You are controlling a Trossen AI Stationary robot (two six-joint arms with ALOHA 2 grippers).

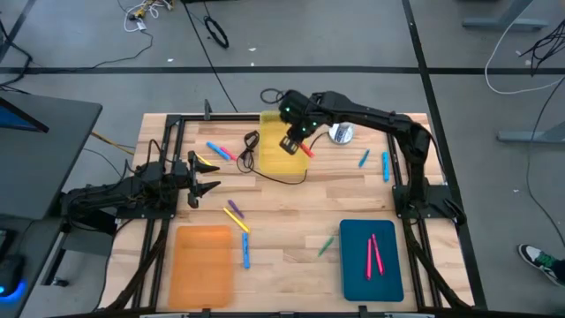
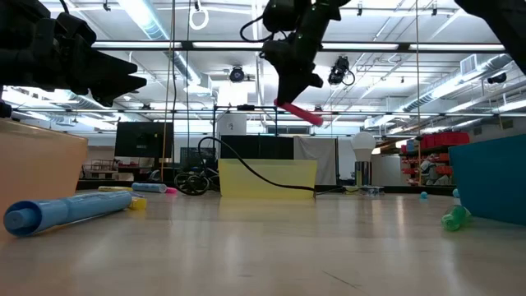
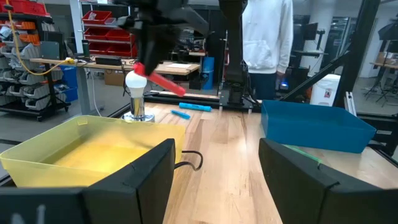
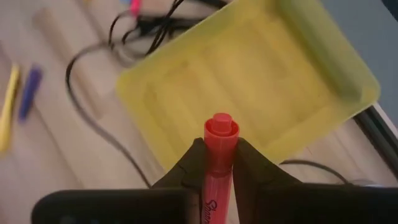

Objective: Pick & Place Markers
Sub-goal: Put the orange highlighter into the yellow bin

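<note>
My right gripper (image 1: 298, 141) hangs above the yellow tray (image 1: 281, 155) at the far middle of the worktop (image 1: 291, 212), its fingers (image 4: 252, 165) clenched on a red marker (image 4: 219, 155). The marker is clear of the tray and tilted, with its capped end pointing out past the fingertips over the tray's inside. My left gripper (image 1: 205, 175) waits at the left side of the worktop, raised off the surface, its fingers (image 3: 143, 171) released and grasping nothing. A black cable (image 1: 265, 168) loops across the worktop beside the yellow tray's near-left corner. The remaining markers lie flat on the worktop: a blue and a pink one (image 1: 219, 151) just left of the yellow tray, two blue ones (image 1: 378, 162) to the right of it, a purple and a yellow one (image 1: 235, 215) near the middle, a blue one (image 1: 245, 253) just beside the orange tray (image 1: 201, 262) at the near left, and a green one (image 1: 327, 245) just left of the teal tray (image 1: 371, 260) at the near right. Two pink-red markers (image 1: 374, 253) lie inside the teal tray.
</note>
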